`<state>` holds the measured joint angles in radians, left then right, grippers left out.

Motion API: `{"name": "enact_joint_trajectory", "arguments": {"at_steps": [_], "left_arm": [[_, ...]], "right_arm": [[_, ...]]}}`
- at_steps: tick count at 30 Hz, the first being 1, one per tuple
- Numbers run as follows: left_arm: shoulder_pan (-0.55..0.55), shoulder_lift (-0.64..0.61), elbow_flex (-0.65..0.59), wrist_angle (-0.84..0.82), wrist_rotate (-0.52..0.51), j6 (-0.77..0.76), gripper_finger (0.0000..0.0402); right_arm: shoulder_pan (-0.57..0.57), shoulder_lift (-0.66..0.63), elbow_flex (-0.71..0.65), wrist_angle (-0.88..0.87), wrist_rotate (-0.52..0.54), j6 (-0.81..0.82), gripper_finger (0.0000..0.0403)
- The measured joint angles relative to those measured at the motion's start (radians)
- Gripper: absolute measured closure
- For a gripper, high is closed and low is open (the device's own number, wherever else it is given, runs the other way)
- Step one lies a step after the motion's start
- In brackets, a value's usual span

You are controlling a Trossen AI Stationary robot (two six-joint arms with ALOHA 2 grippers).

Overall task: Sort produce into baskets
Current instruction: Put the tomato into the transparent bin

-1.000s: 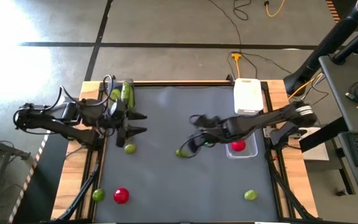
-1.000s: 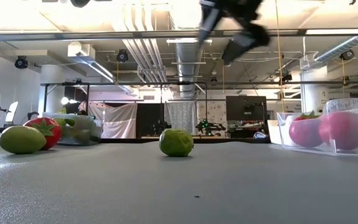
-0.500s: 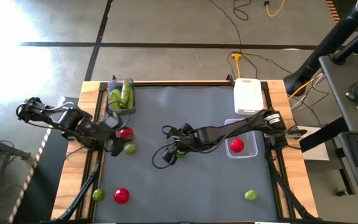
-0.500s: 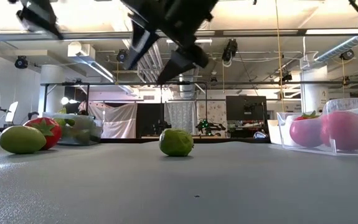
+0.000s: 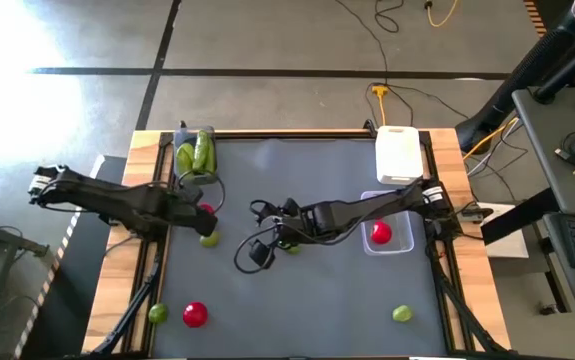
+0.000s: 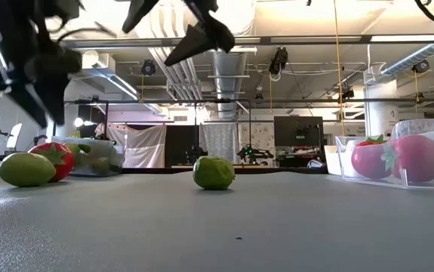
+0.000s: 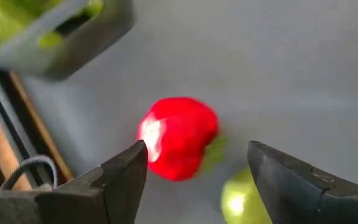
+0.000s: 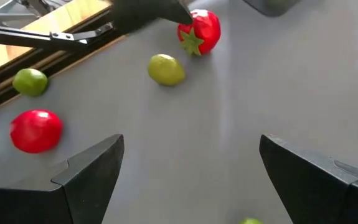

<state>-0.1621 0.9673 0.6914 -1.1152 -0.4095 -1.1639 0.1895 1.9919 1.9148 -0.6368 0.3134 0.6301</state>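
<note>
Left gripper (image 7: 194, 180): partly open, empty, above a tomato (image 7: 177, 137) beside a lime (image 5: 209, 239), near the grey basket (image 5: 194, 157).
Right gripper (image 8: 188, 171): spread wide, empty, mid-bench over another lime (image 6: 213, 172).
Clear basket (image 5: 399, 247): holds a tomato.

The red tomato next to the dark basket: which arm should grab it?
Probably the left. The left gripper is open right over that tomato, which shows between its fingers, near the dark basket. The right gripper is open mid-table, beside a lime.
</note>
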Motion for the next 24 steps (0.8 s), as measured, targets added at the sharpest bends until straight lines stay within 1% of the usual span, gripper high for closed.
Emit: {"name": "enact_joint_trajectory", "arguments": {"at_steps": [2,4,8,12,15,20,24], "left_arm": [[0.014,0.007,-0.036,0.009,0.000,-0.028,0.0134],[0.025,0.008,-0.067,0.054,0.000,-0.030,0.0125],[0.038,0.008,-0.121,0.127,0.018,-0.030,0.0106],[0.063,0.029,-0.164,0.149,0.018,-0.066,0.0092],[0.088,0.056,-0.192,0.205,0.025,-0.051,0.0090],[0.110,0.102,-0.252,0.367,0.086,-0.014,0.0090],[0.110,0.138,-0.269,0.432,0.086,-0.004,0.0091]], "right_arm": [[0.000,0.000,0.030,-0.035,0.000,-0.002,0.0035],[0.000,0.000,0.045,-0.053,0.001,-0.008,0.0035],[-0.006,0.000,0.045,-0.055,0.001,-0.031,0.0035],[-0.018,0.000,0.045,-0.054,-0.001,-0.052,0.0035],[-0.025,0.000,0.045,-0.055,-0.007,-0.054,0.0035],[-0.027,0.000,0.045,-0.055,-0.007,-0.055,0.0035],[-0.024,0.000,0.045,-0.057,-0.020,-0.055,0.0035]]}}
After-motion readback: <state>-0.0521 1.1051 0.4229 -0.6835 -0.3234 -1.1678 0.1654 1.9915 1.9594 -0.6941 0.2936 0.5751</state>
